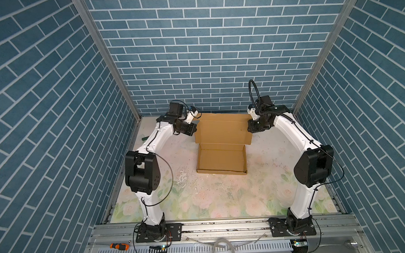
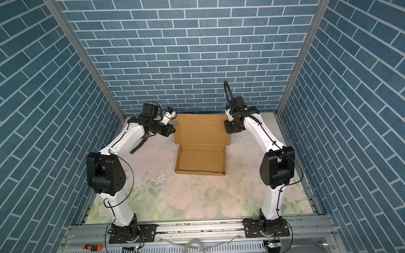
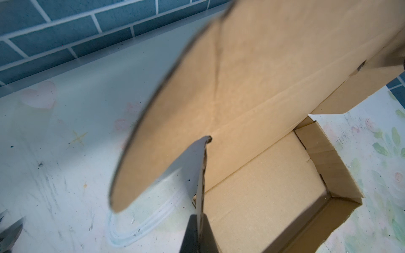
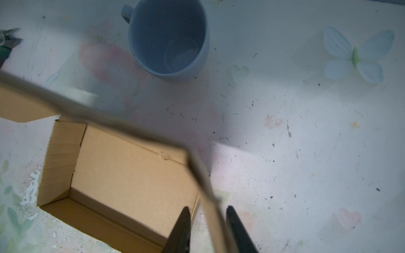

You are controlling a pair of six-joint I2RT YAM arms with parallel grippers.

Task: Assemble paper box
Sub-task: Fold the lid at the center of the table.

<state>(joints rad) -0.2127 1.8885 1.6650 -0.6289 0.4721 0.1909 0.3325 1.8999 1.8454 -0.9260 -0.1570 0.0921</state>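
**Item 1. Left gripper** (image 3: 199,220): jaws pressed together on a thin flap edge of the paper box (image 1: 221,160). The cardboard is pinched between both dark fingers. The hold is at the 9 o'clock side of the raised lid (image 1: 222,127).

**Item 2. Right gripper** (image 4: 207,209): jaws partly apart, astride a flap edge at the lid's 3 o'clock side. A gap shows between one finger and the cardboard, so no clamp is seen.

**Item 3. Paper box:** plain brown corrugated cardboard. A shallow rectangular tray lies flat with its walls up. The lid joins the tray's 12 o'clock edge, is lifted off the surface and is wider than the tray. In both top views the box sits between the two arms, toward 12 o'clock from the centre of the table (image 1: 199,201).

**Item 4. Mug** (image 4: 168,43): blue-grey, upright, handle showing. It stands on the table on the opposite side of the lid from the tray, apart from the cardboard. Only the right wrist view shows it.

**Item 5. Table:** pale floral cover, scuffed, with a butterfly print (image 4: 355,54).

**Item 6. Tool** (image 2: 138,144): dark, long-handled, kind unclear. It lies at 9 o'clock of the box, beside the left arm.

**Item 7. Screwdriver** (image 1: 118,246): orange-and-black handle, on the front metal rail at 7 o'clock.

**Item 8. Walls** (image 1: 194,51): blue brick pattern on three sides.
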